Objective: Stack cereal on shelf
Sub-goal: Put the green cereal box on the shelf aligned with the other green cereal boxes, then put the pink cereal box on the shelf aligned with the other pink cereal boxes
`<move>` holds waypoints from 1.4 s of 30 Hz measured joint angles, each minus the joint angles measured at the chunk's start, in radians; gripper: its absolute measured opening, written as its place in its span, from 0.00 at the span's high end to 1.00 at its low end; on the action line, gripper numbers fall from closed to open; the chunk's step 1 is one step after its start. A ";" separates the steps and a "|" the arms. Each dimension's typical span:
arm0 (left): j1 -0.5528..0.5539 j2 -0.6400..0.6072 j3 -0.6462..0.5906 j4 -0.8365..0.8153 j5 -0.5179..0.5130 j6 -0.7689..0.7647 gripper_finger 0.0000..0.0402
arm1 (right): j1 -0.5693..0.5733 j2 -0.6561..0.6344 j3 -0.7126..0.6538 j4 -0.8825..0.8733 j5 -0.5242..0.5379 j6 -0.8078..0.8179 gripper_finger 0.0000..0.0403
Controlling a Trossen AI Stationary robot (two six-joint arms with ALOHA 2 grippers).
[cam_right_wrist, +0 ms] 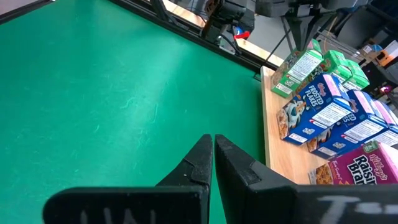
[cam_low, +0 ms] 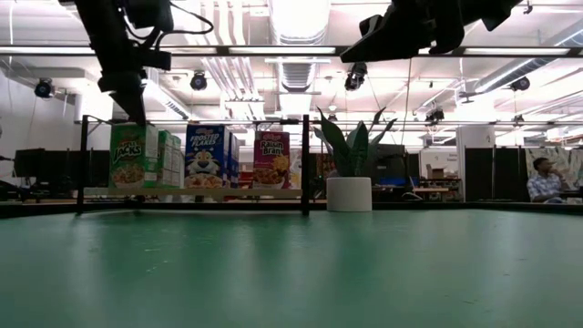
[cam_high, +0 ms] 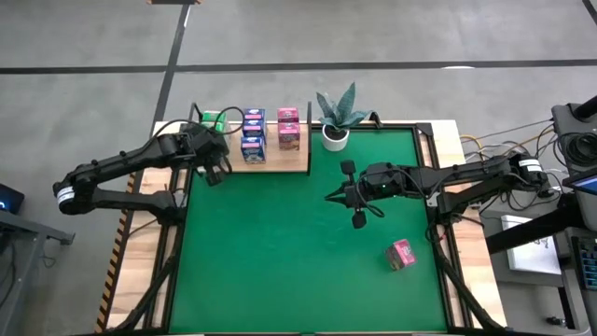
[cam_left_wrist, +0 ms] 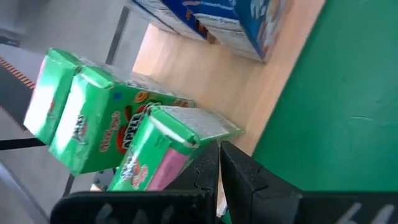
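A: At the table's far left corner sits the shelf (cam_high: pixel 280 163), a light-wood board with thin black posts; on it stand the green cartons (cam_high: pixel 213 121) nearest the left edge, the blue-and-white cartons (cam_high: pixel 253 135) in the middle and the pink cartons (cam_high: pixel 288 129) toward the plant pot (cam_high: pixel 336 137).

B: And the left gripper (cam_high: pixel 215 175)?

A: It hangs over the shelf's near left corner, just beside the green cartons; its fingers (cam_left_wrist: pixel 239 177) are pressed together and grip nothing.

B: The right gripper (cam_high: pixel 352 195)?

A: Over the middle of the green table (cam_high: pixel 280 261), well apart from the shelf; its fingers (cam_right_wrist: pixel 205 165) are closed too, empty.

B: Any cereal off the shelf?

A: One pink carton (cam_high: pixel 402 254) lies tilted on the felt near the table's right edge, toward the near side.
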 joint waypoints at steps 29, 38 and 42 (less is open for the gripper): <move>-0.028 0.001 0.056 0.031 0.071 -0.049 1.00 | 0.000 0.000 0.000 0.002 0.001 0.004 0.98; -0.267 -0.097 0.066 0.388 0.195 -0.080 1.00 | 0.006 0.000 0.000 0.023 0.002 0.215 0.98; -0.407 -0.098 0.052 0.573 0.168 -0.077 1.00 | 0.050 0.000 0.000 0.005 0.001 0.356 0.98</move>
